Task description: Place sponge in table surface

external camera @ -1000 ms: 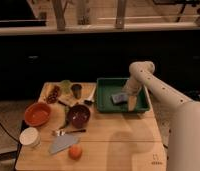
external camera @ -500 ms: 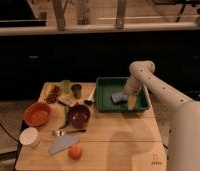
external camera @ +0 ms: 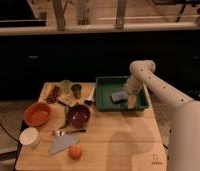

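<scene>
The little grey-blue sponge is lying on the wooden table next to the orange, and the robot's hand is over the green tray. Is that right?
Not quite. The sponge lies inside the green tray, not on the table surface by the orange. The camera view shows it. The gripper is indeed over the tray, just beside the sponge.
</scene>
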`<state>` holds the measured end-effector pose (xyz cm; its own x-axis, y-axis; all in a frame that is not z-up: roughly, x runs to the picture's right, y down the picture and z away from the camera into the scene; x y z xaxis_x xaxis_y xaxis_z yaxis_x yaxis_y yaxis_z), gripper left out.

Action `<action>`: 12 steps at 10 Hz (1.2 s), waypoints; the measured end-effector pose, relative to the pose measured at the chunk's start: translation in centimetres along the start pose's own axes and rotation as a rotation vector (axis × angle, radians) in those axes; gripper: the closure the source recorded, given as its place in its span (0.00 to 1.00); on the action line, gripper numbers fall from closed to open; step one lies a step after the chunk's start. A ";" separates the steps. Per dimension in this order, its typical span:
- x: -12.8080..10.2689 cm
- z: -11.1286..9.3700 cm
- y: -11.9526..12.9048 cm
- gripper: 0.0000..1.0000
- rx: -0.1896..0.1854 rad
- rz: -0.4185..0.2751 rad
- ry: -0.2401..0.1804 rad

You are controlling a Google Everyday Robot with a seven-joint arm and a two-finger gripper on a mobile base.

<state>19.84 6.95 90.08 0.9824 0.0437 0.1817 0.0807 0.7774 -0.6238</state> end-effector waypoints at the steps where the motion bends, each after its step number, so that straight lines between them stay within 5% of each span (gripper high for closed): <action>1: 0.0 0.0 0.0 0.20 0.000 0.000 0.001; 3: -0.7 0.9 1.1 0.20 -0.030 0.002 -0.013; 7: -2.9 3.6 7.9 0.20 -0.126 0.023 -0.055; 12: -3.7 3.4 8.6 0.20 -0.107 0.055 -0.063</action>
<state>16.31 15.59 86.65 0.9736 0.1264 0.1898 0.0477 0.7012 -0.7114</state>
